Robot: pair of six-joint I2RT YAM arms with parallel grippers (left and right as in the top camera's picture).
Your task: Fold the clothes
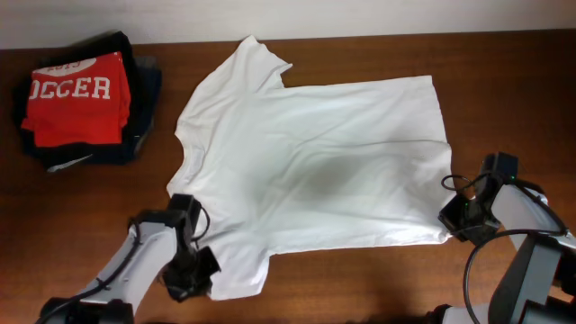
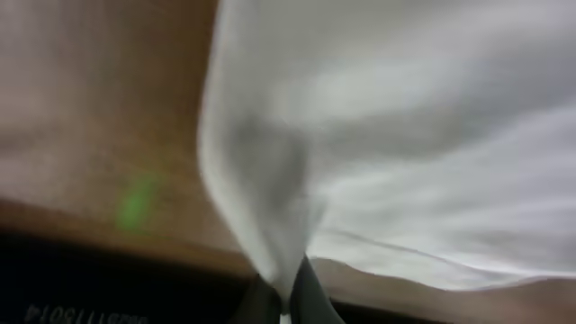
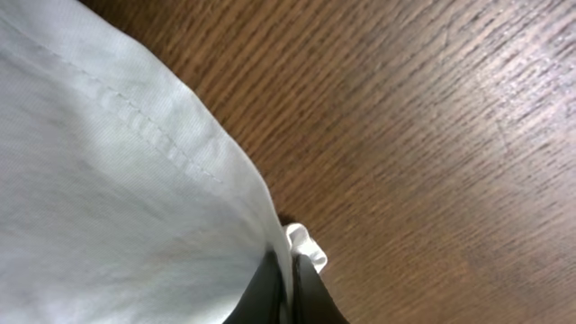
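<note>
The clothes are a white T-shirt [image 1: 315,153] lying spread flat on the wooden table [image 1: 360,279], collar to the left and hem to the right. My left gripper [image 1: 200,268] sits at the near sleeve and is shut on a pinch of its white fabric [image 2: 270,198]; in the left wrist view the cloth runs down between the dark fingertips [image 2: 306,292]. My right gripper [image 1: 450,219] is at the near hem corner, shut on the stitched edge [image 3: 180,144]. A small fold of cloth [image 3: 308,247] bulges beside the right fingertips [image 3: 315,292].
A folded pile stands at the back left: a red shirt with white letters [image 1: 76,90] on top of dark navy garments [image 1: 144,103]. Bare wood shows along the front edge and to the right of the hem [image 3: 432,135].
</note>
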